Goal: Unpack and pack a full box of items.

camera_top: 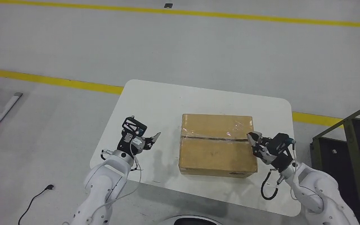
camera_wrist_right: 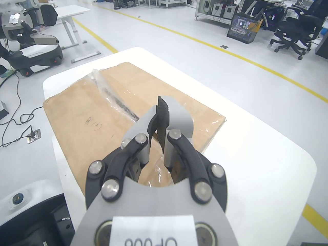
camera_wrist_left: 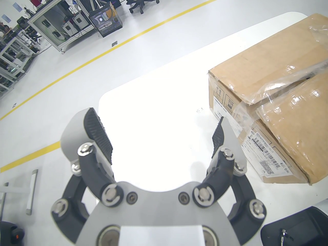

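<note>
On the white rounded worktop sits the brown cardboard box, flaps closed. Left claw gapes beside it; right claw, pinched together over its end, might skid off the slick tape, dragging the box.

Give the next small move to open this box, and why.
Probably press the shut right claw into the taped seam of the box: it hovers over that end, the clear tape looks torn and loose, and the open left claw sits apart.
</note>
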`<state>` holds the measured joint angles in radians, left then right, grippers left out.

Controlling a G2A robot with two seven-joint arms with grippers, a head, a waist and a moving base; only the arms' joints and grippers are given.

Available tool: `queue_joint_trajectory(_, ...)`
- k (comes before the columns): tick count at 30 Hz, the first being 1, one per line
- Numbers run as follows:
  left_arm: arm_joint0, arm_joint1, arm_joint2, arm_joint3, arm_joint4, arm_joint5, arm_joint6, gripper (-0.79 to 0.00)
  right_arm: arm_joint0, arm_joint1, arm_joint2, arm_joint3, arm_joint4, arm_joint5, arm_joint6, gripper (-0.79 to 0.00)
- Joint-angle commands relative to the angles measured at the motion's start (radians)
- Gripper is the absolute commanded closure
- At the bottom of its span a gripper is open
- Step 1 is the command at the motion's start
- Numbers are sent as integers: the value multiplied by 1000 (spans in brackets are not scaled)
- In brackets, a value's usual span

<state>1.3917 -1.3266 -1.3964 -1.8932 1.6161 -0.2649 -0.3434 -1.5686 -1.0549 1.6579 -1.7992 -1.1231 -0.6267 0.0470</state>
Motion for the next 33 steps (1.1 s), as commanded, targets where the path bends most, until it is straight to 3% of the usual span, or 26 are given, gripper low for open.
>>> queue_joint_trajectory(1, 0, 0, 0, 0, 0, 0, 0, -785, 0, 0, 0, 0, 0, 0, -1, 0)
queue_joint_trajectory(6, 0, 0, 0, 0, 0, 0, 0, -785, 2, 0, 2, -6, -5, 3, -2, 0)
queue_joint_trajectory(10, 0, 0, 0, 0, 0, 0, 0, -785, 27, 7, 13, -8, 45, -89, 20, 0)
queue_joint_trajectory(11, 0, 0, 0, 0, 0, 0, 0, -785, 38, 9, 12, -3, 64, -123, 36, -185)
queue_joint_trajectory(12, 0, 0, 0, 0, 0, 0, 0, -785, 54, 12, 13, 3, 76, -160, 57, -314)
queue_joint_trajectory(14, 0, 0, 0, 0, 0, 0, 0, -785, 90, 18, 5, 24, 107, -223, 109, -717)
queue_joint_trajectory(15, 0, 0, 0, 0, 0, 0, 0, -785, 109, 20, -1, 34, 123, -248, 127, -785)
queue_joint_trajectory(22, 0, 0, 0, 0, 0, 0, 0, -785, 235, 26, -106, 113, 122, -332, 266, -760)
queue_joint_trajectory(30, 0, 0, 0, 0, 0, 0, 0, -785, 310, 26, -193, 158, 67, -337, 299, -763)
queue_joint_trajectory(33, 0, 0, 0, 0, 0, 0, 0, -785, 324, 28, -201, 173, 35, -324, 303, -668)
